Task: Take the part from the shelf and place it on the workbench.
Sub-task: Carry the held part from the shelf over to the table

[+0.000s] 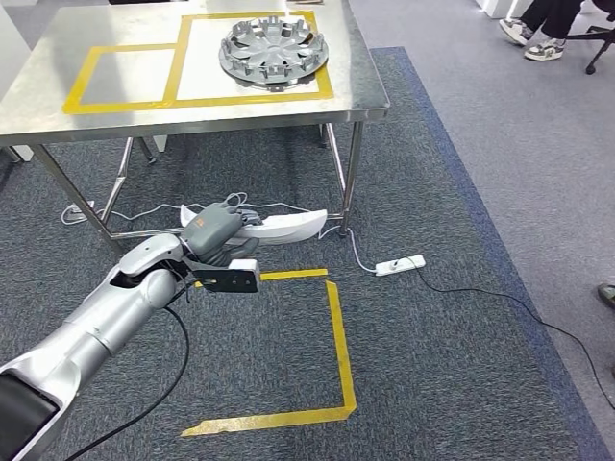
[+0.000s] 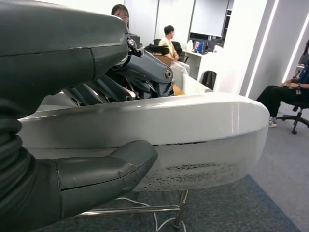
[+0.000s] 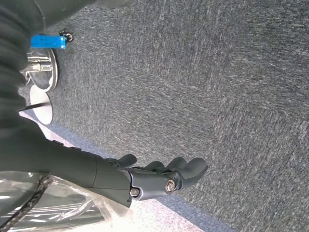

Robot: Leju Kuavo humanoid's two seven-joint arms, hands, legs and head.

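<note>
My left hand (image 1: pixel 214 235) grips a long white curved part (image 1: pixel 290 228), held low in front of the steel workbench (image 1: pixel 43 110). In the left wrist view the same white part (image 2: pixel 204 130) runs across the picture, with the thumb (image 2: pixel 109 169) on one side and the fingers (image 2: pixel 146 67) on the other. The part hangs above the carpet, below the level of the table top. My right hand (image 3: pixel 160 176) hangs over the grey carpet with its fingers slightly curled and nothing in it.
A silver wheel cover (image 1: pixel 273 48) lies inside yellow tape on the workbench; a second taped rectangle (image 1: pixel 123 72) is at its left. Yellow tape (image 1: pixel 341 355) marks the carpet. A white power strip (image 1: pixel 399 264) and cables lie by the table leg (image 1: pixel 352 173). Seated people (image 2: pixel 287 92) are nearby.
</note>
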